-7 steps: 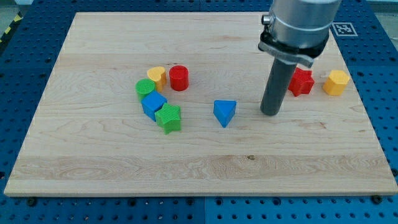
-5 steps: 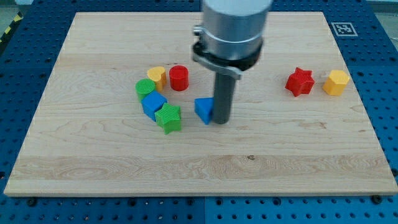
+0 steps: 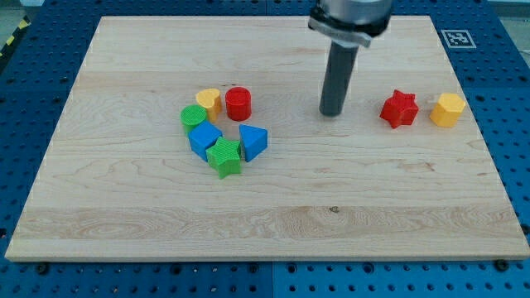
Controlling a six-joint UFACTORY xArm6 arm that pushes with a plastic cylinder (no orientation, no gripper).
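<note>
My tip (image 3: 331, 112) rests on the board right of centre, touching no block. The red star (image 3: 399, 108) lies a short way to its right, with the yellow hexagon (image 3: 448, 109) beyond that. To the tip's left sits a cluster: the blue triangle (image 3: 253, 141) leaning against the green star (image 3: 224, 157), the blue cube (image 3: 204, 139), the green cylinder (image 3: 194, 116), the yellow heart (image 3: 209, 101) and the red cylinder (image 3: 238, 103). The blue triangle is the cluster's nearest member to the tip.
The wooden board (image 3: 124, 215) lies on a blue perforated table. A fiducial marker (image 3: 458, 38) sits by the board's top right corner.
The tip pushed the blue triangle leftward against the green star, then drew back up and to the right, away from the cluster.
</note>
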